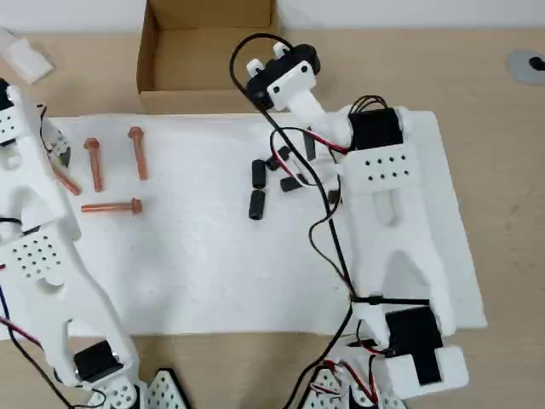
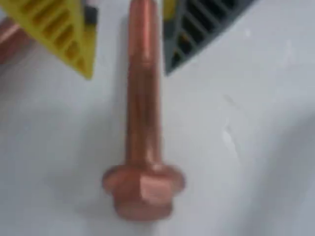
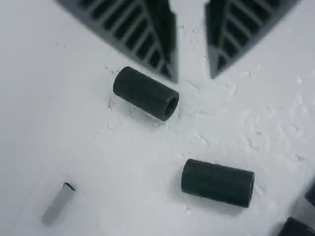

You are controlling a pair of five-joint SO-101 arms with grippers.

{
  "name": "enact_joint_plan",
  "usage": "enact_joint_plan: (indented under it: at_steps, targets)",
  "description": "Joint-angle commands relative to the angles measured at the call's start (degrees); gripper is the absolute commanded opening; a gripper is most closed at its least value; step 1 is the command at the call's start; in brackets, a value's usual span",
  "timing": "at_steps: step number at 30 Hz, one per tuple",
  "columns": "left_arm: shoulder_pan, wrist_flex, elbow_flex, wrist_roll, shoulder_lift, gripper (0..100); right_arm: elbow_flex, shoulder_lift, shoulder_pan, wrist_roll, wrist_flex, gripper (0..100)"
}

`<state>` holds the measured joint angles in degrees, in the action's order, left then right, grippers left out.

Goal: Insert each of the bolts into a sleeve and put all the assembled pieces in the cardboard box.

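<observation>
In the left wrist view a copper bolt [image 2: 142, 147] lies on the white foam mat. Its shaft runs between the yellow and black fingers of my left gripper [image 2: 128, 69], which is open, with a gap on the yellow side. From above, that gripper [image 1: 60, 155] sits at the mat's left edge over the bolt [image 1: 66, 181]. Three more bolts [image 1: 112, 205] lie just to its right. My right gripper [image 3: 192, 69] hangs open over the black sleeves; one sleeve [image 3: 146, 93] lies just beside a fingertip, another [image 3: 217, 183] farther off. The cardboard box [image 1: 149, 60] stands open at the back.
The white foam mat [image 1: 196, 273] covers the table's middle. Two sleeves [image 1: 257, 189] lie apart from the cluster under the right arm [image 1: 383, 170]. Black cables loop over that cluster. A second bolt [image 2: 10, 39] shows beside the yellow finger.
</observation>
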<state>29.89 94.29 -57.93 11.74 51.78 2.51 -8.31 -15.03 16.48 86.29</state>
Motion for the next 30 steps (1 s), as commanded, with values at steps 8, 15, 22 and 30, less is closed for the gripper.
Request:
enact_joint_plan:
  at_steps: [8,15,22,30]
  targets:
    - [2.11,-0.35,-9.23,0.62,1.54,11,-2.86,-0.48,0.57,-0.70,-3.60,7.3]
    - [0.62,-1.41,-9.05,1.67,1.63,11,-4.62,-0.04,0.40,-0.97,-5.80,7.3]
    - [0.53,-3.25,-9.58,1.93,6.81,11,-4.62,-0.04,0.57,-0.88,-5.80,7.3]
    - [0.44,-5.89,-9.58,3.69,9.71,10,-4.62,-0.04,0.57,-0.53,-5.80,7.3]
